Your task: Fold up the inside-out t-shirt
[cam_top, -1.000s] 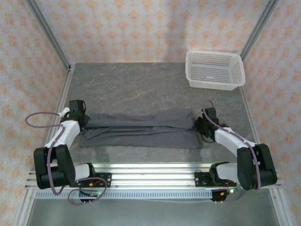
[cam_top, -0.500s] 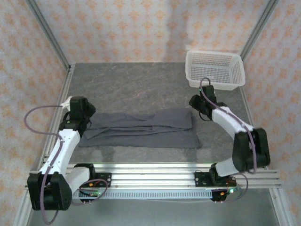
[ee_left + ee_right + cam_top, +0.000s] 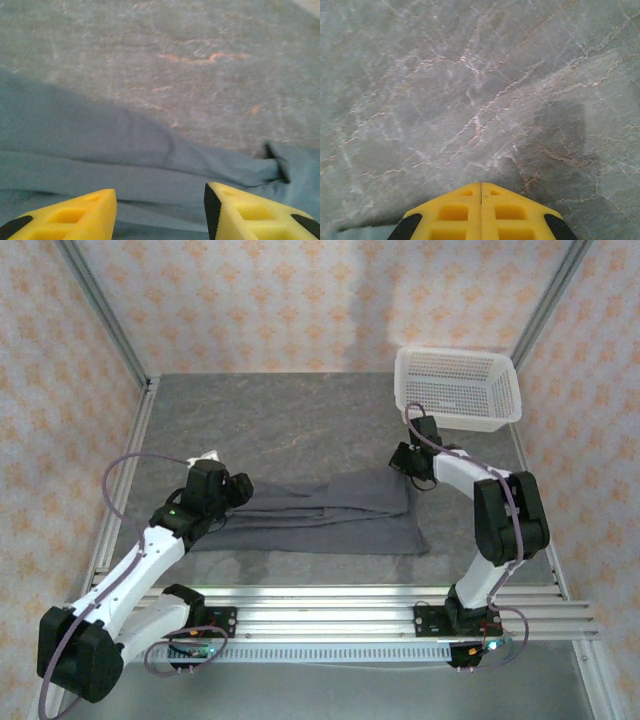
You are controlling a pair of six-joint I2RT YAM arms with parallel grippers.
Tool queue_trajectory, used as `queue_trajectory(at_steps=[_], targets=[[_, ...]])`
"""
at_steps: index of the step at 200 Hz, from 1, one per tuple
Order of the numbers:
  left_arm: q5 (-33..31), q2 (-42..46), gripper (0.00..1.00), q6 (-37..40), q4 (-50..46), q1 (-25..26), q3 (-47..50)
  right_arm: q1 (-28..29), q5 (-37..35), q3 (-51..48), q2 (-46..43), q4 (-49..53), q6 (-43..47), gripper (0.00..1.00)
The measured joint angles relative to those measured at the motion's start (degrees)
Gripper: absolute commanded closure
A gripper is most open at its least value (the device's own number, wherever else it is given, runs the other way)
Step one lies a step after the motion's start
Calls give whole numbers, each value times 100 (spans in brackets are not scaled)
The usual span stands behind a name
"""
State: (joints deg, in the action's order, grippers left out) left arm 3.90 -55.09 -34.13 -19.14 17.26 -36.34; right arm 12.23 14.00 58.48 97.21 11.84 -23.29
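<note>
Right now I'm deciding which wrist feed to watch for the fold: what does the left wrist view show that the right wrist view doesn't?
Left wrist: the inside-out t-shirt lying in long folds beneath the left gripper, whose yellow jaws stand apart. Right wrist: the right gripper, jaws shut together, above bare table. Both: yellow jaws at the bottom edge and the grey veined table behind them.

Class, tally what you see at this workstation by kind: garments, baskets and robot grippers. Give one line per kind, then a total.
Garments: 1, the dark grey t-shirt
Baskets: 1, the white mesh basket
Grippers: 2, the left gripper, open, and the right gripper, shut
Total: 4
</note>
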Motion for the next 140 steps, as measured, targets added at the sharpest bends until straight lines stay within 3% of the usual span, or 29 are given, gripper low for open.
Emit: queue_trajectory(at_steps=[54, 96, 124, 140], targets=[[-101, -308, 49, 20, -61, 0, 17, 140, 70, -566, -1178, 50, -15, 100], [-105, -498, 49, 31, -55, 2, 17, 579, 260, -2474, -3226, -79, -527, 100], [-140, -745, 49, 125, -76, 2, -28, 817, 339, -4046, -5104, 302, -1394, 89], [-142, -837, 49, 131, -85, 2, -74, 822, 251, -4398, -6255, 964, -1751, 70]])
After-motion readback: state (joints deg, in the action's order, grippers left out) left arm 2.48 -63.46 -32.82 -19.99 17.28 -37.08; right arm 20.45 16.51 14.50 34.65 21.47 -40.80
